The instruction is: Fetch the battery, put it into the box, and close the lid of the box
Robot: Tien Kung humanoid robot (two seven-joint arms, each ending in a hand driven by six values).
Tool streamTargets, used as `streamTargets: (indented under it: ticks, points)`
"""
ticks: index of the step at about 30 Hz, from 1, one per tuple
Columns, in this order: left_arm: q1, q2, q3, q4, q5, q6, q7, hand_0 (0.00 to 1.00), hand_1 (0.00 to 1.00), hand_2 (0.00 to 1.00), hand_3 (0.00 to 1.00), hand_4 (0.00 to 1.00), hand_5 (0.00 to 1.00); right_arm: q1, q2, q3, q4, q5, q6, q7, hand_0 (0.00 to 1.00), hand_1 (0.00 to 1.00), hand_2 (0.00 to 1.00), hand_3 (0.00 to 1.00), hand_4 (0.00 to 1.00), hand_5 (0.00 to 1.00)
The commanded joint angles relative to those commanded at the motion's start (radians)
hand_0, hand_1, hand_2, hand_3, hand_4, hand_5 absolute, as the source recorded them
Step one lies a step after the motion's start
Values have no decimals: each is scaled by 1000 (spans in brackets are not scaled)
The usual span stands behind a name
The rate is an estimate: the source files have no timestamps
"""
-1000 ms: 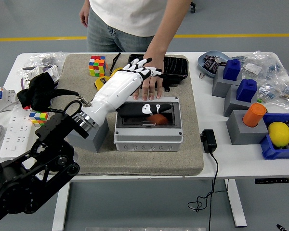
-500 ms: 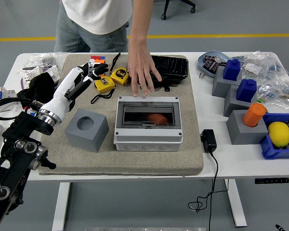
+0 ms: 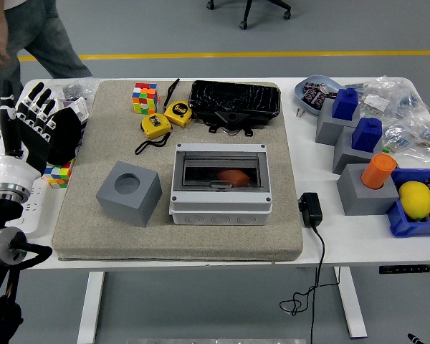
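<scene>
A grey box sits in the middle of the beige mat, its smoky clear lid down flat. Through the lid an orange object shows inside, likely the battery. My left hand, white with black joints, is raised at the table's left edge with fingers spread and holding nothing, far from the box. The right arm does not show. A person stands at the far left corner, away from the table's middle.
A grey cube with a round hole stands left of the box. Two yellow tape measures, a colour cube and a black tray lie behind it. Grey blocks with blue and orange tops, a lemon and a charger are at right.
My left arm pulled back from over the box to the table's left edge. The lid stayed down. The person took the hand off the box and walked off to the left.
</scene>
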Motion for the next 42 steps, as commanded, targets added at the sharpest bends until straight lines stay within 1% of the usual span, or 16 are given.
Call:
streamTargets:
  ticks: [2,3,8,9,13,14,15,17,19,20,21,26,27,32,33,42]
  points:
    - [17,-1,-20,-7,32,30,-17,969,998,998,922,998,988,-1,-1,-1,1,0,-1,0,771,681,662,609,983,821]
    - [25,-1,-27,-10,61,52,-35,922,998,962,883,998,956,-2,-1,-2,0,0,-1,0,769,682,661,609,997,852]
    - [43,-11,-36,-38,254,180,-134,922,998,962,883,998,956,-8,-2,-3,-1,-5,-6,0,769,682,661,609,997,852]
    - [43,-12,-35,-41,299,195,-142,832,880,840,790,998,922,-10,-2,-3,-2,-6,-7,0,770,682,662,611,984,823]
    - [43,-13,-29,-51,461,196,-135,832,880,840,790,998,922,-12,-3,-4,-2,-10,-8,0,770,682,662,611,984,823]
    - [44,-12,-28,-53,507,188,-128,832,880,840,790,998,922,-11,-4,-2,0,-12,-8,1,770,682,662,611,984,823]
    - [46,-11,-26,-54,546,180,-120,814,846,804,761,998,923,-10,-5,0,1,-13,-6,1,769,682,662,612,984,822]
    - [47,-11,-26,-50,637,165,-105,814,846,804,761,998,923,-7,-6,2,5,-16,-4,2,769,682,662,612,984,822]
    - [48,-11,-28,-44,694,153,-98,814,846,804,761,998,923,-6,-6,3,7,-18,-2,2,769,682,662,612,984,822]
    - [49,-11,-29,-43,700,150,-96,814,846,804,761,998,923,-6,-5,3,8,-18,-1,2,769,682,662,612,984,822]
    - [49,-12,-29,-42,697,147,-94,775,805,764,740,998,925,-7,-4,3,8,-18,-1,2,769,682,662,611,984,823]
    - [50,-13,-31,-35,655,132,-80,775,805,764,740,998,925,-10,-2,-2,5,-16,-3,2,769,682,662,611,984,823]
    - [50,-13,-30,-34,649,131,-78,741,760,718,707,998,929,-11,-2,-2,5,-16,-4,2,771,681,662,611,984,823]
    - [52,-13,-27,-31,627,122,-67,741,760,718,707,998,929,-13,-1,1,2,-17,-5,2,771,681,662,611,984,823]
    - [52,-14,-26,-30,621,123,-66,704,698,659,670,998,906,-13,-1,2,3,-18,-5,2,769,682,662,611,984,823]
    - [54,-16,-18,-26,580,123,-60,689,677,639,664,992,897,-13,4,8,4,-23,-3,-2,770,682,662,611,984,823]
